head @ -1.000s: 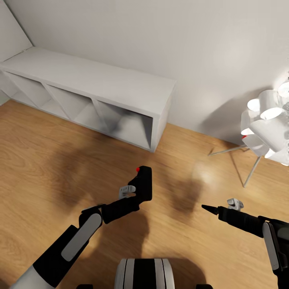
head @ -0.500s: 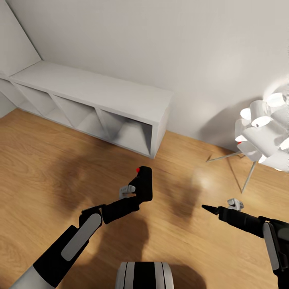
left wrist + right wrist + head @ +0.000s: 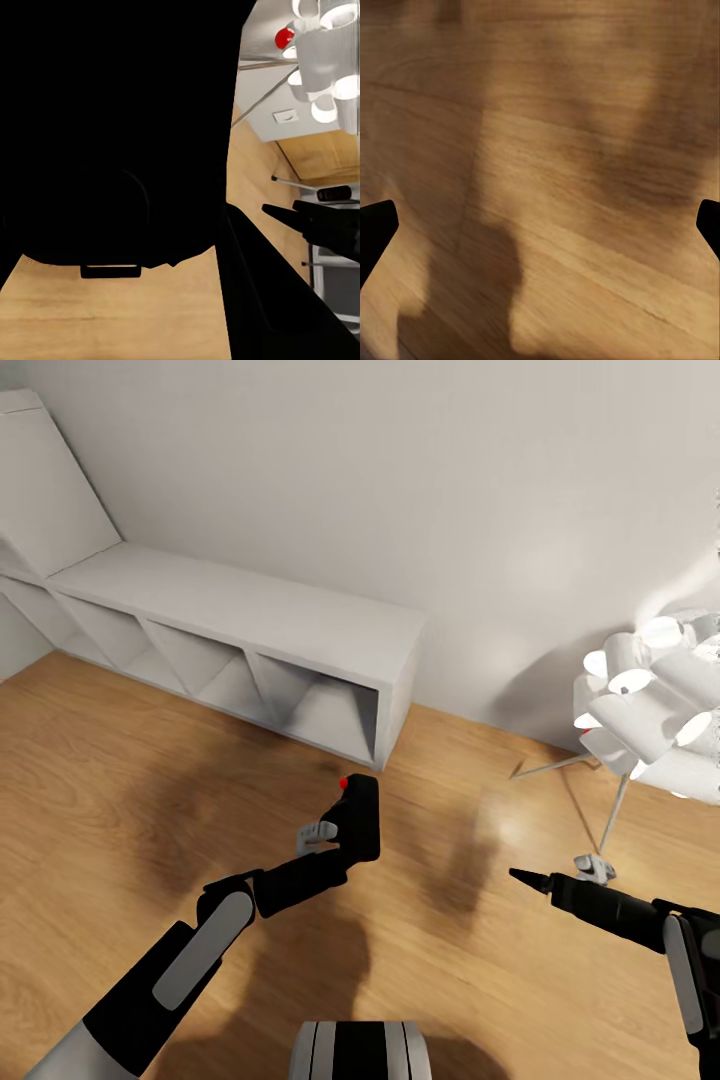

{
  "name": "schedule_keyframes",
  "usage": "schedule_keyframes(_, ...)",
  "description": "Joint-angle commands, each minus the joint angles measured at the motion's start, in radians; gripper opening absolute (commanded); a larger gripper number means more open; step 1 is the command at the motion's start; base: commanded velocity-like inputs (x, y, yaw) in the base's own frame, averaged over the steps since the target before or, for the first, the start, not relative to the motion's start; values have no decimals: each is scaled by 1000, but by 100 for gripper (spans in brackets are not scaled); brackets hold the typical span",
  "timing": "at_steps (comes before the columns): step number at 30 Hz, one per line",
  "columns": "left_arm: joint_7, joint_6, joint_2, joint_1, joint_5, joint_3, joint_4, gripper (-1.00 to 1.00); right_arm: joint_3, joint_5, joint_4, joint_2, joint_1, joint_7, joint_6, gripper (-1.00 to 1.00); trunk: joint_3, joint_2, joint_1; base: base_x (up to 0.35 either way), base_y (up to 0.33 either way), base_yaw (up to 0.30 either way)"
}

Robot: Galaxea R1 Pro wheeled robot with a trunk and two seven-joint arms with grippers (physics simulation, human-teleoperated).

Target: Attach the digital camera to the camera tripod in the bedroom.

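Observation:
The digital camera (image 3: 362, 812), a small black body with a red dot on top, is held upright over the wood floor in the middle of the head view. My left gripper (image 3: 345, 842) is shut on it from below. Up close in the left wrist view the digital camera (image 3: 112, 127) is a large black mass. My right gripper (image 3: 528, 879) hangs over the floor to the right. In the right wrist view its fingertips (image 3: 375, 229) stand wide apart with only floor between them. The camera tripod is out of view.
A low grey cube shelf (image 3: 250, 610) runs along the pale wall ahead on the left. A white lamp (image 3: 645, 700) on thin splayed legs (image 3: 615, 810) stands at the right, close to my right arm. Light wood floor (image 3: 120, 780) lies around both arms.
The whole view has shifted: the shelf sits lower in the picture and the lamp lower and further left, so the camera moved. Both arms keep their pose, the digital camera still held.

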Motion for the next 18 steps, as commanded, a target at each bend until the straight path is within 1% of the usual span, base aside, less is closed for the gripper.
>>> schedule_keyframes(1,-3,3,0,-1,0,-1,0,-100,-1,-4,0,0,-1,0,8,100,3,0,-1,0,0,0)
schedule_keyframes(18,-2,2,-1,-1,-2,0,1,-100,-2,-3,0,-1,-1,0,7,100,69,4,-8,0,0,0)
